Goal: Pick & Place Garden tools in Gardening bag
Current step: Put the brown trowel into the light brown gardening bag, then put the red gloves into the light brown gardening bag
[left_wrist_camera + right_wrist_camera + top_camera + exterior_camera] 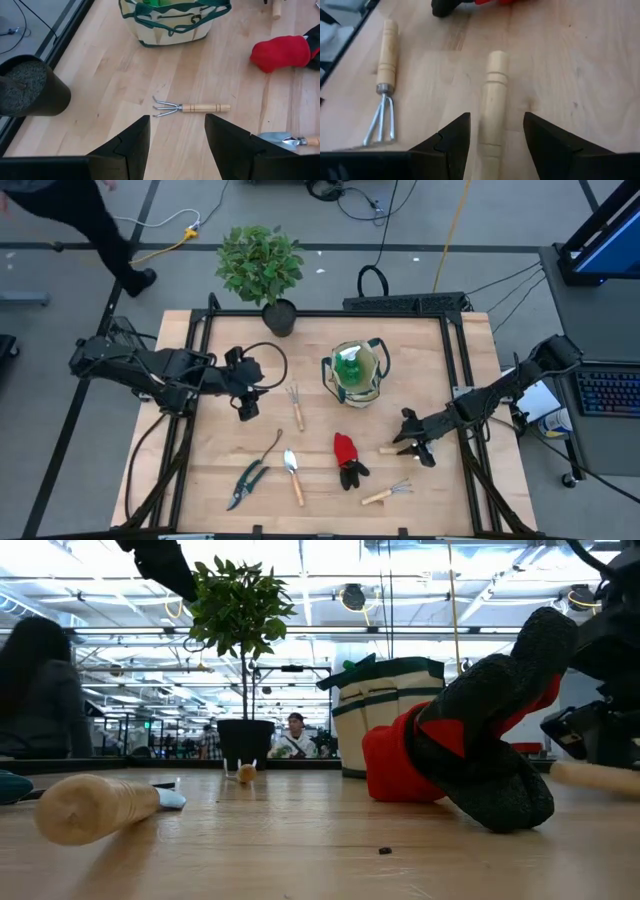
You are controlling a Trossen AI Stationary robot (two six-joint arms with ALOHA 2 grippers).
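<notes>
Right gripper (493, 132) stood released astride a wooden handle (492, 107) on the table (570, 100); an off-centre closure risked rolling it away.

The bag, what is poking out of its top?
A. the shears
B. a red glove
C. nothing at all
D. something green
D: the bag has something green sitting in its open top, while the red glove and the shears lie out on the table.
</notes>
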